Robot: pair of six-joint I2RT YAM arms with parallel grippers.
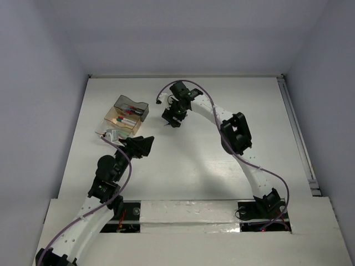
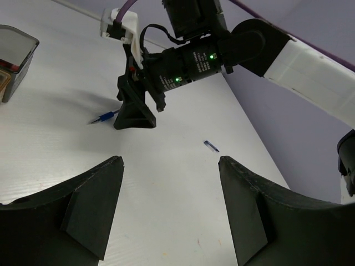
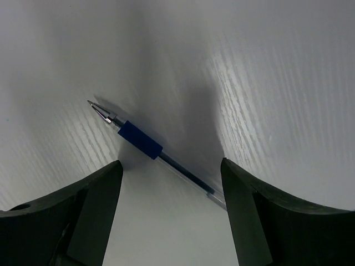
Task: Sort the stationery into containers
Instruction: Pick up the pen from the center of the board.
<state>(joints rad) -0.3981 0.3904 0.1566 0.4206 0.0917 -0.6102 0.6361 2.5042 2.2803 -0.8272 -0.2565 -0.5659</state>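
Note:
A pen with a blue grip and clear barrel (image 3: 148, 148) lies flat on the white table. My right gripper (image 3: 169, 166) is open and low over it, one finger on each side of the barrel, not closed on it. The left wrist view shows the same pen (image 2: 103, 117) sticking out from under the right gripper (image 2: 136, 113). My left gripper (image 2: 169, 160) is open and empty above bare table. In the top view the right gripper (image 1: 172, 119) is right of the trays and the left gripper (image 1: 141, 147) is in front of them.
A smoky grey tray (image 1: 132, 106), an amber tray holding several pens (image 1: 122, 120) and a small clear tray (image 1: 111, 134) cluster at the back left. The grey tray's corner (image 2: 15, 61) shows in the left wrist view. A small dark blue pen cap (image 2: 211, 146) lies on the table.

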